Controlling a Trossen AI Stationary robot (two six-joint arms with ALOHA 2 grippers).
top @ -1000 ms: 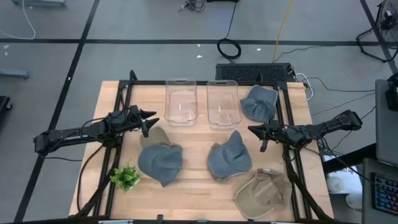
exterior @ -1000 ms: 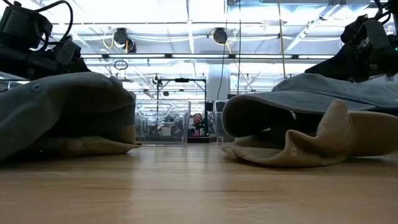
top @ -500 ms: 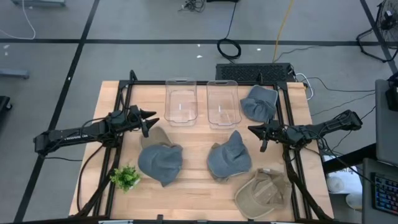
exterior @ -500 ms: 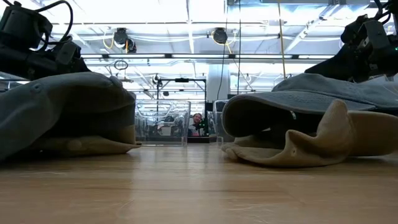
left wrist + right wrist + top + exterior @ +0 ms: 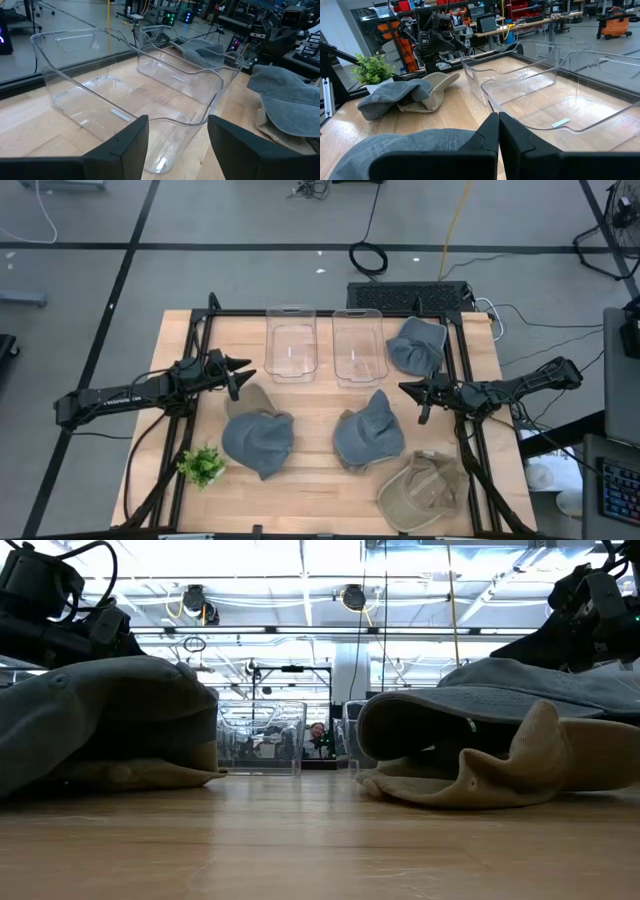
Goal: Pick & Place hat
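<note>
Several hats lie on the wooden table. A grey hat over a tan one sits left of centre, a second grey hat at the middle, a third grey hat near the far right corner, and a tan hat by the near edge. My left gripper hovers open just beyond the left grey hat, facing the clear bins. My right gripper is shut, hovering beside the middle grey hat.
Two clear plastic bins stand side by side at the far edge. A small green plant sits near the near left corner. A black frame borders the table. Bare wood lies between the hats.
</note>
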